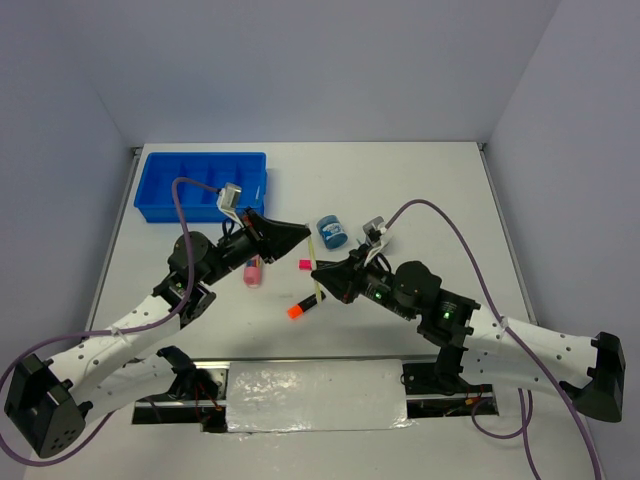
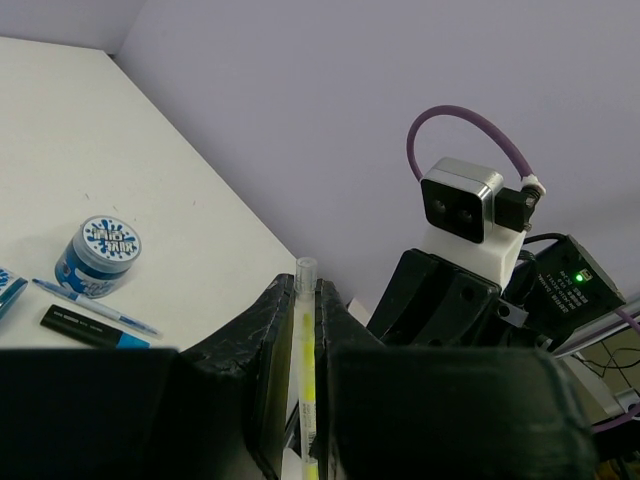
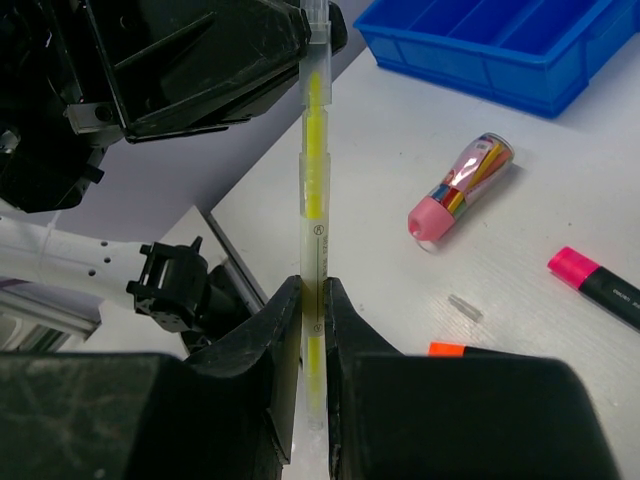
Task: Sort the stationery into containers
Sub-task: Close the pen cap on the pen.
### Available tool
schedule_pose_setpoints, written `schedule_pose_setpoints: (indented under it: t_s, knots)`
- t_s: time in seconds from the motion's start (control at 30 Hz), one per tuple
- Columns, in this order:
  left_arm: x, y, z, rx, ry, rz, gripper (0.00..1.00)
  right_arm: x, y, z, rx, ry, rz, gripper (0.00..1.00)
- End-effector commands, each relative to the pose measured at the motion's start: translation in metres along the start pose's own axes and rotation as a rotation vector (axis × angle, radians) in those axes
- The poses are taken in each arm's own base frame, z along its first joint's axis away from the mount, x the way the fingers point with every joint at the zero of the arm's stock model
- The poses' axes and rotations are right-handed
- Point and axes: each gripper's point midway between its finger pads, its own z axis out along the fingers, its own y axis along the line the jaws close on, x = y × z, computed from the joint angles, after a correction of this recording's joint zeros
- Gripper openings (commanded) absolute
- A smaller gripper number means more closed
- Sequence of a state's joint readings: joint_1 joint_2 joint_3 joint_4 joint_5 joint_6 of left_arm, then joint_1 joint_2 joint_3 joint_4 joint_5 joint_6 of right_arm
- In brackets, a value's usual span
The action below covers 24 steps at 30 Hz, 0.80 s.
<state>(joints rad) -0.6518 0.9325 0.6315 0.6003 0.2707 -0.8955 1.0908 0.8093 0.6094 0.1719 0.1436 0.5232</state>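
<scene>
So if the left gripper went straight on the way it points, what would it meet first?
Probably the right gripper, which faces it, clamped on the same yellow pen the left gripper holds; depth is unclear.

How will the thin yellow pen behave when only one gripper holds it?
Probably stiff: the yellow pen spans straight between the left gripper and the right gripper without sagging. Likely light, being so thin. Its smooth clear barrel may slip or pivot in a one-end grip, and on the table it would likely roll.

Cannot read any text. Blurred print on blue jar point(image 2: 97, 256) at nine o'clock, white lettering on black marker point(image 2: 88, 327).
</scene>
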Motion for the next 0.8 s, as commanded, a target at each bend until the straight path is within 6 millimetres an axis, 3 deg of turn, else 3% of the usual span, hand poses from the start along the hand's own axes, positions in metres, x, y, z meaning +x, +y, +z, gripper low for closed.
schedule_pose_setpoints:
  t_s: [0.0,0.23,0.47,0.63,0.77]
  knots:
    - [-0.007,-0.015,-0.001,0.064,-0.03,0.032,0.0,-0.03,0.019,-0.001,-0.045,-0.08,0.006,0.0]
    - [-0.002,-0.018,-0.002,0.082,-0.021,0.012,0.01,-0.041,0.016,0.005,-0.004,-0.104,-0.018,0.0]
    - [0.007,-0.014,-0.002,0.065,0.009,0.003,0.04,-0.066,0.018,0.01,0.027,-0.172,-0.066,0.0]
    - [0.012,-0.01,-0.002,0.044,0.03,0.01,0.21,-0.075,0.027,0.013,-0.013,-0.21,-0.107,0.0]
    - [0.014,-0.011,0.001,0.04,0.064,0.041,0.44,-0.06,0.034,0.018,-0.069,-0.161,-0.119,0.0]
